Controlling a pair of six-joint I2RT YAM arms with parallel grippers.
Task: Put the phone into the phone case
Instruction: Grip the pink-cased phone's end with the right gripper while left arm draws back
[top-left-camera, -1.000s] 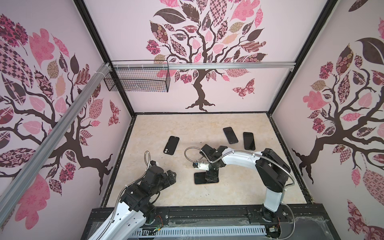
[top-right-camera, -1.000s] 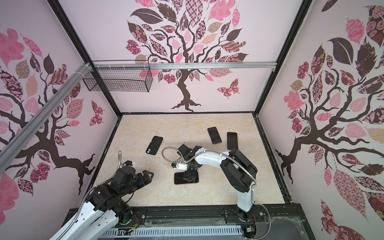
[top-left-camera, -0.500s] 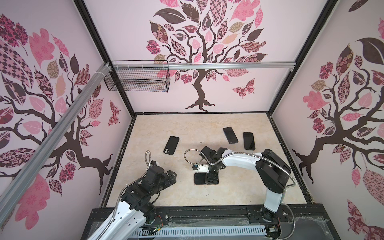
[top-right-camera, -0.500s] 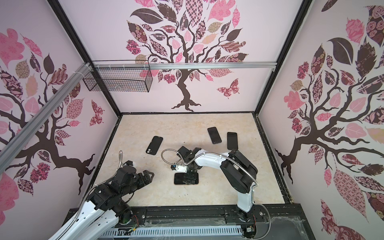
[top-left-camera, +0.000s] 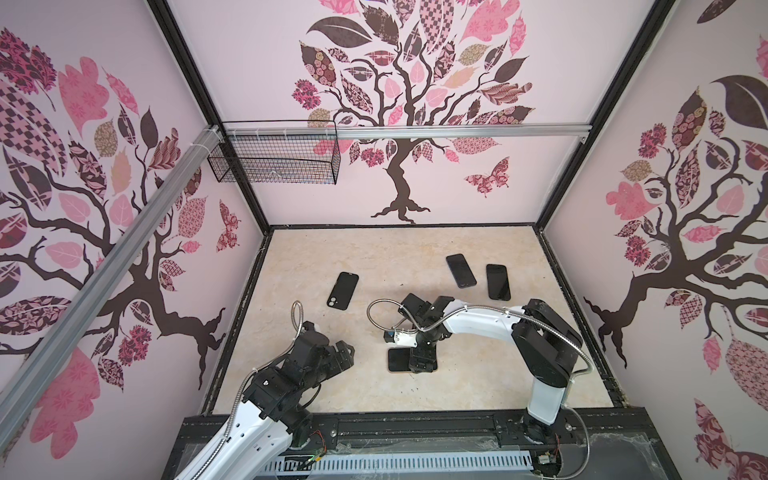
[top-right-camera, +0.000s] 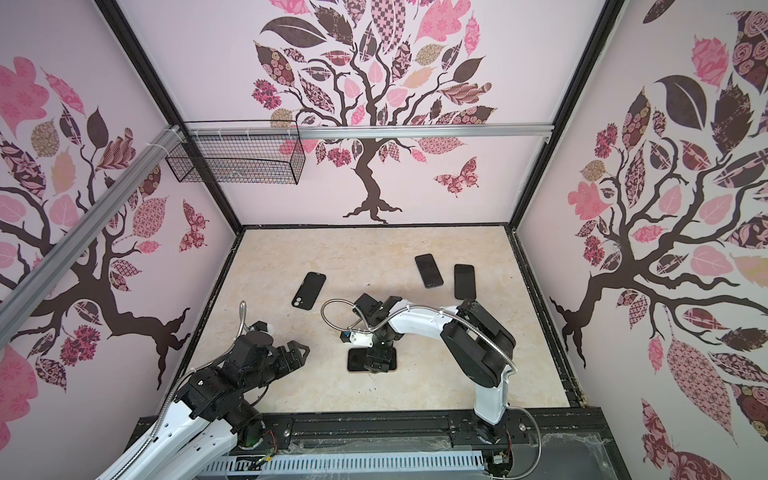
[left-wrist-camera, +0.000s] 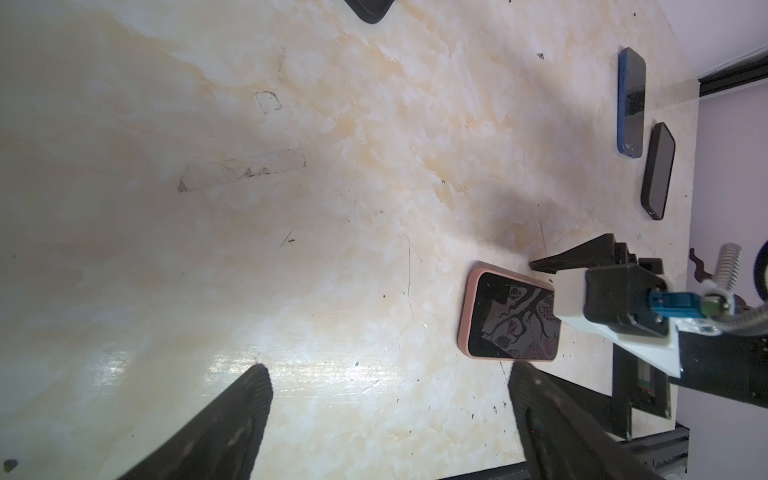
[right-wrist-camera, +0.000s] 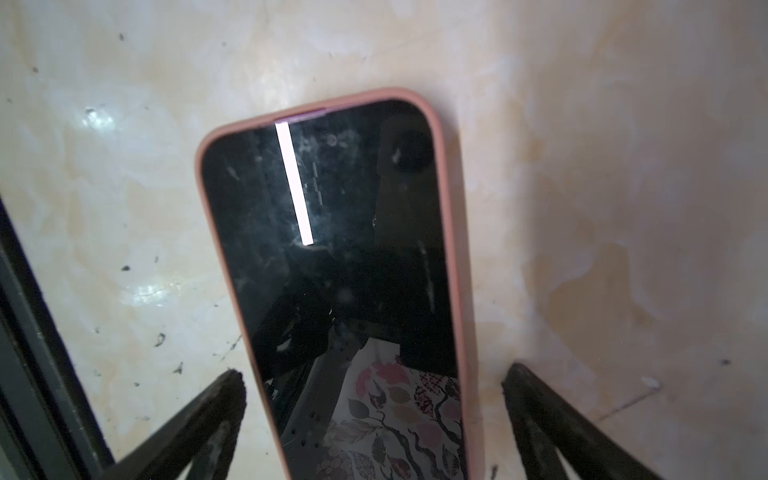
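Note:
The phone (right-wrist-camera: 332, 249), dark screen up, lies flat inside the pink phone case (right-wrist-camera: 451, 249) on the marble table near its front middle (top-left-camera: 398, 360) (top-right-camera: 356, 360). My right gripper (right-wrist-camera: 374, 376) hangs just over the phone's near end, open, with one finger on each side of the case and neither touching it; both top views show it there (top-left-camera: 422, 360) (top-right-camera: 380, 360). My left gripper (left-wrist-camera: 388, 374) stands open and empty at the front left (top-left-camera: 348, 350) (top-right-camera: 300, 352), apart from the cased phone (left-wrist-camera: 511, 324).
A black phone-shaped thing (top-left-camera: 343, 291) with a camera hole lies at mid-left. Two more dark phones (top-left-camera: 461, 271) (top-left-camera: 498, 281) lie at the back right; the left wrist view shows one of them blue-edged (left-wrist-camera: 631, 104). A wire basket (top-left-camera: 274, 160) hangs on the back wall.
My right gripper has shifted a little toward the front over the cased phone. The left arm has stayed where it was.

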